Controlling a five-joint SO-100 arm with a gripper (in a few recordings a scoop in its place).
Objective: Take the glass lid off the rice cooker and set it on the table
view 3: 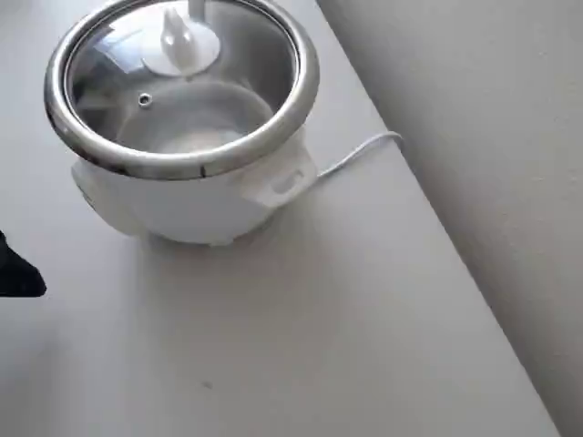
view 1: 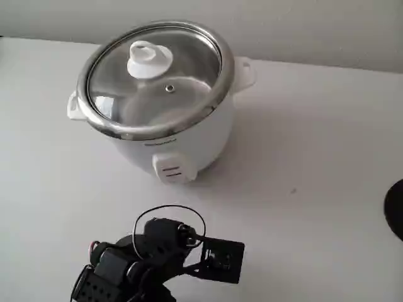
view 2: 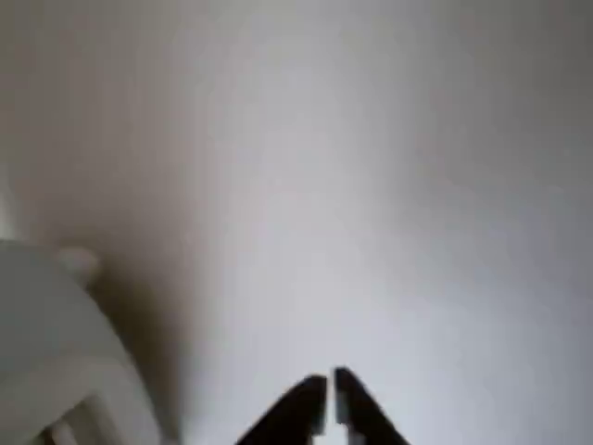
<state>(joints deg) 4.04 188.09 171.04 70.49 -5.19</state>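
1. The tool [view 2: 326, 408] is clenched, its two dark fingertips all but touching, with nothing between them, above bare table [view 2: 389, 232].
2. In the fixed view the black arm [view 1: 157, 258] sits at the near edge, apart from the cooker.
3. The rice cooker [view 1: 170, 141] stands farther back on the table, front switch toward the arm.
4. The glass lid [view 1: 154, 78] rests on the cooker's rim, white knob [view 1: 150, 60] upright.
5. A white cord [view 3: 360, 155] trails behind the cooker.
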